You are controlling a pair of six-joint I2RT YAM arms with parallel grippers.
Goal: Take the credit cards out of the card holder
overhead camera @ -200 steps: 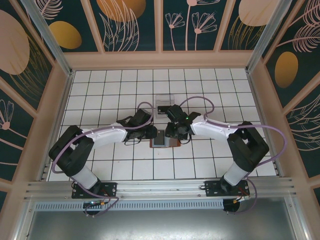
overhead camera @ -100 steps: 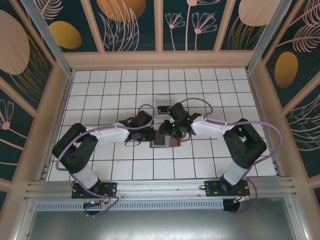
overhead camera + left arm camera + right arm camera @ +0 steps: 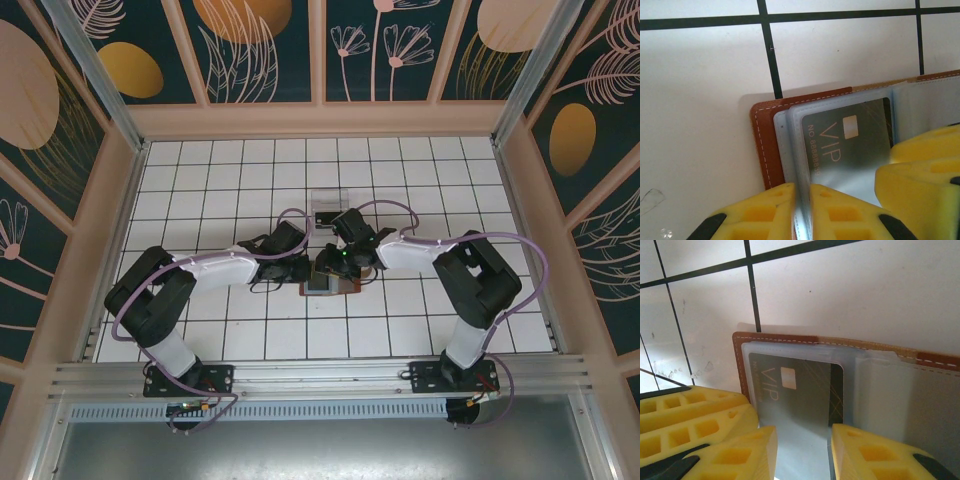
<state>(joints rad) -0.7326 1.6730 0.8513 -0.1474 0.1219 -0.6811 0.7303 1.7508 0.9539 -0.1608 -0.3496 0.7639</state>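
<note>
My left end effector (image 3: 802,212) has just closed partway. Its yellow fingers (image 3: 755,212) now pinch the edge of a clear plastic sleeve (image 3: 796,150) that stands up out of the small brown leather folding card holder (image 3: 762,150). Over the same second my right arm has swung in toward the middle, bringing my right end effector (image 3: 804,450) down over the open holder. Its jaws stand partly apart with bare sleeve showing in the gap, and they grip nothing that I can see.

From above, the card holder (image 3: 328,285) lies open on the white tiled bench (image 3: 200,200), between my left end effector (image 3: 303,268) and my right end effector (image 3: 335,264). It lies nearer to me than the clear plastic box-like stand (image 3: 327,208) and apart from it.

The dark rectangular credit card with gold VIP lettering (image 3: 850,145) sits fully inside its pocket, and the right wrist view shows the same card (image 3: 800,390) under the plastic. I cannot make out any other cards.

I judge the holder is now pinned, so the pulling step can start, though no card is out yet. My right fingers (image 3: 757,450) must catch the card itself, not the sleeve over it, or the whole holder may drag against my left grip
</note>
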